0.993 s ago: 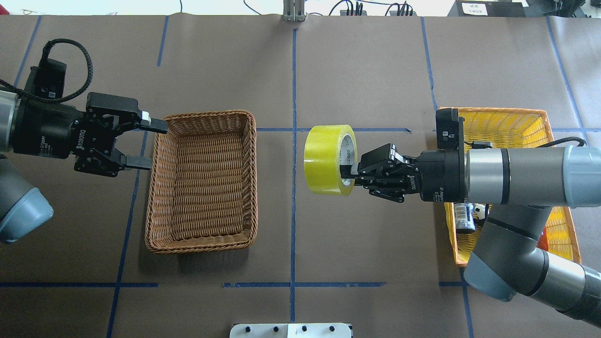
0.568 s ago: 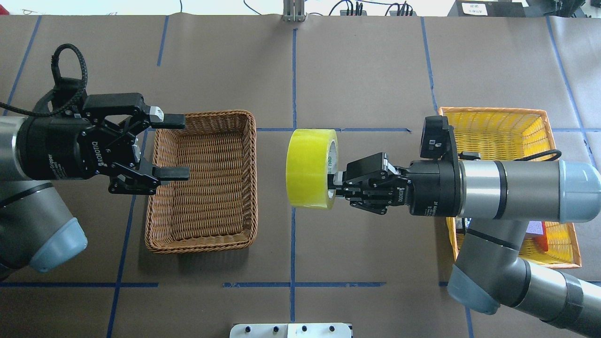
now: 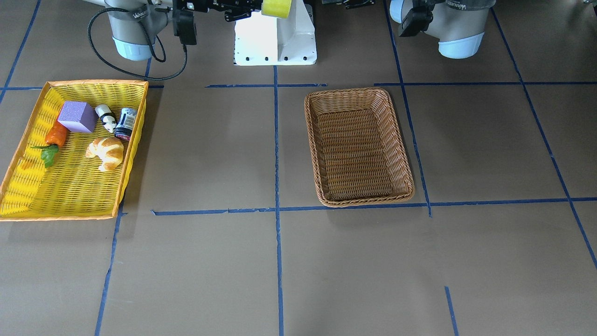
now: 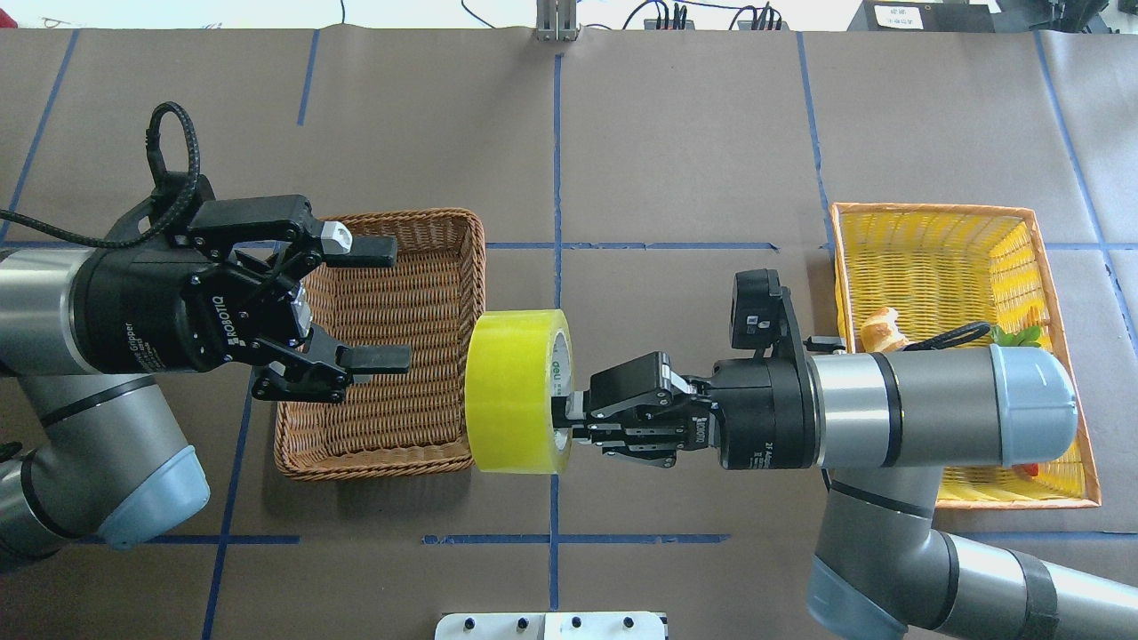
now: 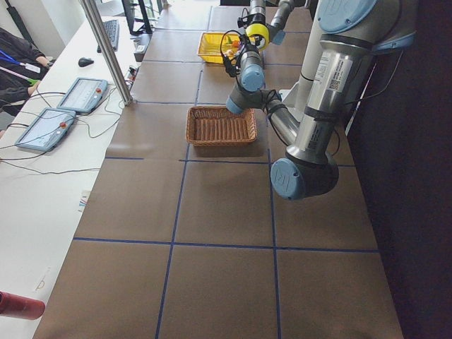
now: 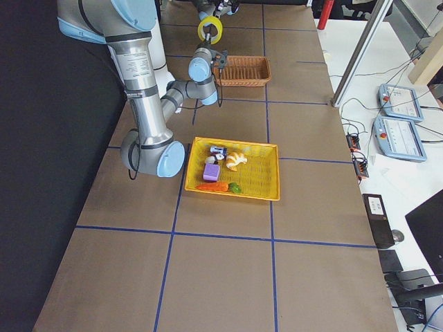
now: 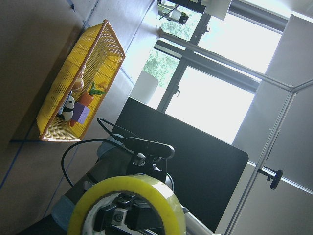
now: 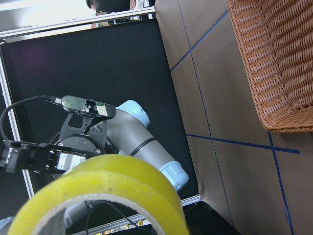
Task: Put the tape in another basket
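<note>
Wide yellow-green packing tape roll point(image 4: 514, 391): airborne near brown woven wicker basket point(image 4: 478, 267) | right gripper point(image 4: 565, 418) pinches its wall, left gripper point(image 4: 402, 305) spread wide | likely light, rigid, slick; you should grip across its wall.

The yellow-green tape point(image 4: 520, 391) is held aloft on edge, off one long side of the brown wicker basket point(image 4: 373, 467).

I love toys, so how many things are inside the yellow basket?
5: a purple block, a panda, a can, a croissant and a carrot, all but the croissant at the yellow basket end nearest the robot. None seems hidden.
</note>
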Robot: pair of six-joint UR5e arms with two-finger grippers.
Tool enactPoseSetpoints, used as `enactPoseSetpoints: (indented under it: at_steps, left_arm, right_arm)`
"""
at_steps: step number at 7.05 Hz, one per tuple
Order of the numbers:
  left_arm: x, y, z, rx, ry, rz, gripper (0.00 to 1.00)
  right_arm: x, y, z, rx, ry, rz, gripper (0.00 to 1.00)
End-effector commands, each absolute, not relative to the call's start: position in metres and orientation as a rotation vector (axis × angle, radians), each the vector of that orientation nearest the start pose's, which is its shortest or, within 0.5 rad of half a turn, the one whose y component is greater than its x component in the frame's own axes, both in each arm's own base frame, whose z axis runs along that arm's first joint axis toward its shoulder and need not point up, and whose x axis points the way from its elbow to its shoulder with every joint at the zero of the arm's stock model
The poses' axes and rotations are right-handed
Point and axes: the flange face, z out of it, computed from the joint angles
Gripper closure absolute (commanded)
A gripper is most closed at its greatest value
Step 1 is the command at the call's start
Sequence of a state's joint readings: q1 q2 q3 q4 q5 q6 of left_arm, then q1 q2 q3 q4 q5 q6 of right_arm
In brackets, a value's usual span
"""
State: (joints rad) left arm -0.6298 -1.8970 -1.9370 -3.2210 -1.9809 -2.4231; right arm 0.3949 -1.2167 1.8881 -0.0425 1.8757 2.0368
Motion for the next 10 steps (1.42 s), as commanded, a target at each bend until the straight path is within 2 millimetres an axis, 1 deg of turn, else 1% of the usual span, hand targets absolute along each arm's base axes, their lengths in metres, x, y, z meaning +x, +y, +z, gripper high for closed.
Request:
enactPoseSetpoints:
  at_steps: [1,2,3,4,8,9,10]
  left_arm:
    - [0.301,-0.328,0.175,-0.464,2.242,-0.286,0.00]
    - [0.302,-0.328,0.173,-0.463,2.247,-0.284,0.00]
    - [0.312,-0.325,0.174,-0.482,2.245,-0.294,0.00]
    - [0.318,-0.319,0.173,-0.503,2.241,-0.284,0.00]
    - [0.323,-0.313,0.172,-0.522,2.237,-0.274,0.00]
    - [0.324,-0.313,0.173,-0.524,2.236,-0.275,0.00]
    - [0.326,-0.311,0.172,-0.531,2.235,-0.270,0.00]
  right_arm:
    - [-0.411,-0.263,0.178,-0.277,-2.159,0.167,0.98]
    - [-0.423,-0.257,0.173,-0.284,-2.167,0.180,0.98]
    - [-0.433,-0.256,0.170,-0.286,-2.168,0.193,0.98]
    - [-0.438,-0.255,0.170,-0.283,-2.171,0.215,0.98]
    - [-0.440,-0.256,0.164,-0.277,-2.176,0.224,0.98]
    - [-0.444,-0.258,0.159,-0.271,-2.167,0.242,0.98]
    - [-0.447,-0.255,0.159,-0.269,-2.167,0.260,0.98]
